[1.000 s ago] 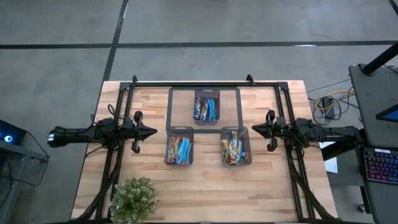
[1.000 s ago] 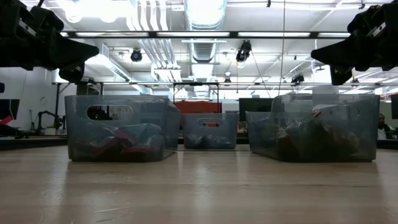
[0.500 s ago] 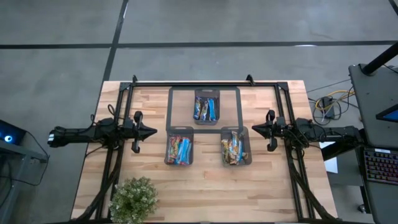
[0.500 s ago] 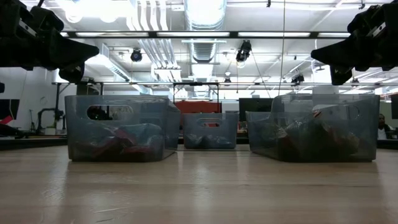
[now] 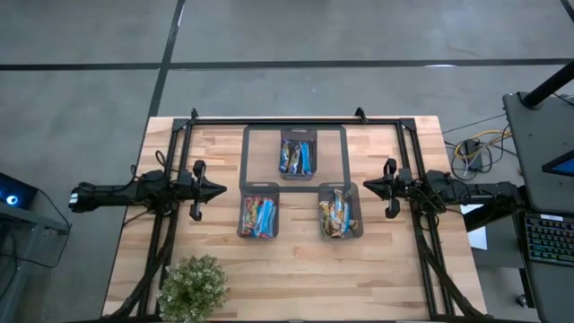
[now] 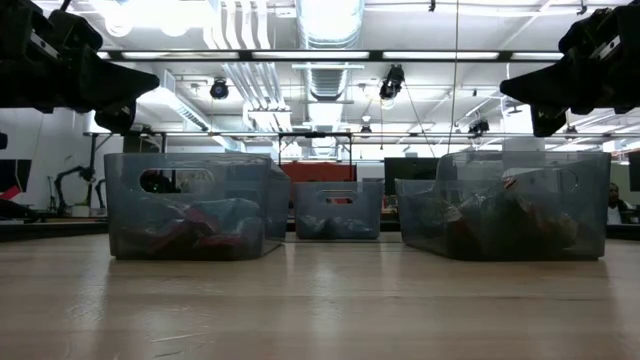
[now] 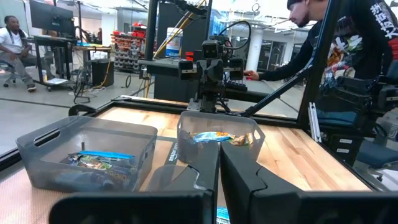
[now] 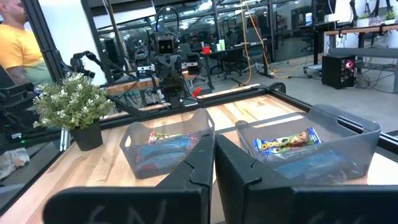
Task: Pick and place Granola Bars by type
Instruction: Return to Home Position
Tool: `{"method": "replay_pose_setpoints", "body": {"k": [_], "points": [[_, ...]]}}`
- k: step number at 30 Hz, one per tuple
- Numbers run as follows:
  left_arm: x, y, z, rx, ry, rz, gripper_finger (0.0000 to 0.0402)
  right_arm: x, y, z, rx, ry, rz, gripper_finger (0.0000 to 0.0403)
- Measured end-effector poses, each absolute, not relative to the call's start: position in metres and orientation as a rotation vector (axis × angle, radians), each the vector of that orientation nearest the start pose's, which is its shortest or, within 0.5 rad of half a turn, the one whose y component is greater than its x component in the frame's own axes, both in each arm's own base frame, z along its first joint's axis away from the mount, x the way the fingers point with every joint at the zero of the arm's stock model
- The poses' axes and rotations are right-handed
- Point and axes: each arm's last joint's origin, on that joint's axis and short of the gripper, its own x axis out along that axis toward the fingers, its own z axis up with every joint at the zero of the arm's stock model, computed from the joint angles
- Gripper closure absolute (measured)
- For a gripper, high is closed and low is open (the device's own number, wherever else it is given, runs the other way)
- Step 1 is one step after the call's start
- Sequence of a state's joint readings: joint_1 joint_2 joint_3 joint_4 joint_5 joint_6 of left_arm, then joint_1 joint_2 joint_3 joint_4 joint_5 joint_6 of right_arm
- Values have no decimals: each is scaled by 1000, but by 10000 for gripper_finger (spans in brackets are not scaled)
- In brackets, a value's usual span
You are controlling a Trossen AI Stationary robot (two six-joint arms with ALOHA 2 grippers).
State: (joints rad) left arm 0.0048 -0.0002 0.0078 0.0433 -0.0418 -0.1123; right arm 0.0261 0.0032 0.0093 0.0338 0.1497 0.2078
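At 9 o'clock on the counter (image 5: 395,269), the left end effector (image 5: 216,189) hangs above the wood and points toward the centre. Its fingers are pressed almost together and hold nothing, as its own wrist view shows. A potted plant (image 5: 193,287) stands at the 7 o'clock corner, well apart from the work.

The granola bars (image 5: 258,217) all appear to be binned. Red-and-blue ones lie in the near-left bin (image 5: 242,215), at 7 o'clock of the cluster. Mostly blue ones (image 5: 297,157) lie in the far bin (image 5: 298,133) at 12 o'clock. Brownish-gold ones (image 5: 334,215) lie in the near-right bin (image 5: 358,215) at 5 o'clock. No loose bar shows on the bare wood.

At 3 o'clock the right end effector (image 5: 366,187) mirrors the left, raised and facing inward. Its fingers are likewise closed to a sliver and empty.

The sorting looks finished, and the step in hand seems to be the retreat to rest. Both arms sit level and symmetric, outside the bins. The next move probably calls for little more than settling there, with both sets of fingers kept clear of the bin rims.
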Motion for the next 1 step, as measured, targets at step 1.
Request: {"method": "replay_pose_setpoints", "body": {"k": [1], "points": [[97,2,170,-113,-54,43,402,97,-2,170,211,-52,-119,394]]}}
